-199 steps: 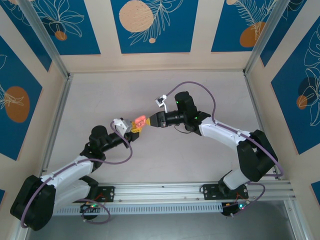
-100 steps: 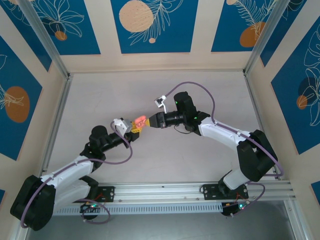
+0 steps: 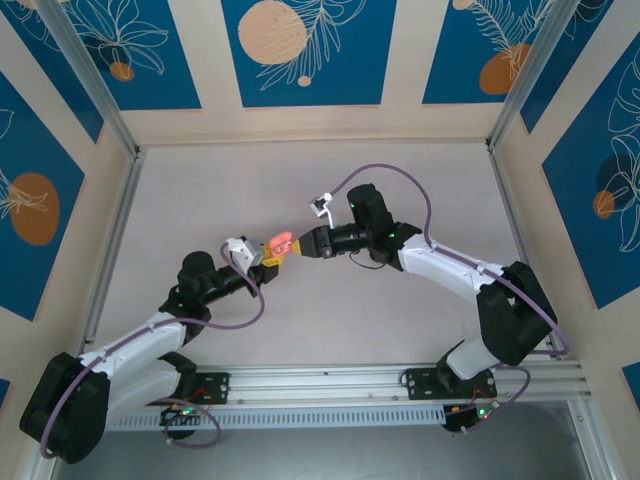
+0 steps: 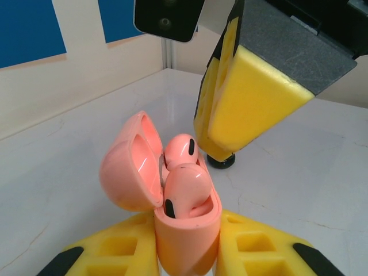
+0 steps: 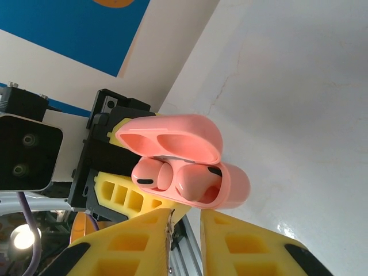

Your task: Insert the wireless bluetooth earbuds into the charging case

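One pink charging case [image 4: 185,233]. Two pink earbuds [image 4: 187,187], the second earbud [image 4: 181,150] at 12 o'clock of the first. Two claws: left claw [image 4: 187,253], right claw [image 5: 185,236]. One table [image 3: 200,200].

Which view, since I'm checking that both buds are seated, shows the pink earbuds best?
Left wrist: both pink earbuds sit close and unobstructed in the open pink case. Right wrist shows them too, smaller and tipped sideways. From the top external view the case is a pink speck, the buds too small to tell.
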